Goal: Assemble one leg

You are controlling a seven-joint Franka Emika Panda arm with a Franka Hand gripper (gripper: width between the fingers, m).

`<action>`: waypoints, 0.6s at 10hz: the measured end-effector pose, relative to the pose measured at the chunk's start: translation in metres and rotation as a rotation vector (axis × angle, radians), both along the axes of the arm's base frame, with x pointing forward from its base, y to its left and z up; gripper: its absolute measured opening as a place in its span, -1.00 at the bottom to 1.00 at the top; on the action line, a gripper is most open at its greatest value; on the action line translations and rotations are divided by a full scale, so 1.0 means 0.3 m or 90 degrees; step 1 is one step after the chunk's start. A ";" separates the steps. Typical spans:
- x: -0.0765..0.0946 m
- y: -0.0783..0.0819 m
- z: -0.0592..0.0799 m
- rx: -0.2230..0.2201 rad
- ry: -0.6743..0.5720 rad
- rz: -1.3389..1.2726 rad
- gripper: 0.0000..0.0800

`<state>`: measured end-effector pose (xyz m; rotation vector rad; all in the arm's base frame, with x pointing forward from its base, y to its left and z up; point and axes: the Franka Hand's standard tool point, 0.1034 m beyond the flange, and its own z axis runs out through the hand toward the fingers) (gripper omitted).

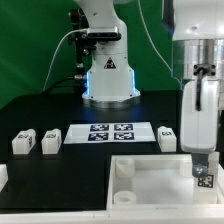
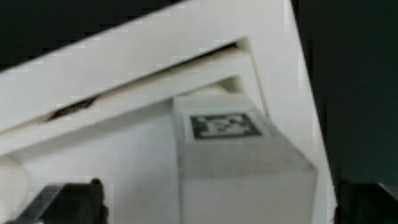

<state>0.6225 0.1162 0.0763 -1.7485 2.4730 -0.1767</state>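
The leg (image 1: 203, 181), a small white block with a black-and-white tag, stands upright in the corner of the large white tray-like piece (image 1: 150, 178) at the exterior view's right. In the wrist view the leg (image 2: 228, 140) stands against the tray's corner walls (image 2: 125, 65). My gripper (image 1: 203, 168) hangs straight over it. In the wrist view my gripper (image 2: 228, 205) straddles the leg; the dark fingers (image 2: 75, 202) stand apart from its sides, with a visible gap on one side. It looks open.
Two more legs (image 1: 22, 142) (image 1: 50, 141) lie at the exterior view's left and one (image 1: 168, 137) behind the tray. The marker board (image 1: 110, 132) lies in the middle. The robot base (image 1: 108, 75) stands behind it.
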 end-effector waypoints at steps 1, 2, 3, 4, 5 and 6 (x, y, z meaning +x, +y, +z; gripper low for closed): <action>0.004 0.010 0.005 0.000 -0.005 0.005 0.62; 0.006 0.003 0.007 -0.001 -0.006 0.006 0.62; 0.005 0.003 0.004 -0.002 -0.005 0.006 0.62; 0.005 0.002 0.002 -0.002 -0.004 0.006 0.62; 0.004 0.002 0.001 -0.002 -0.004 0.006 0.62; 0.004 0.002 0.000 -0.003 -0.004 0.006 0.62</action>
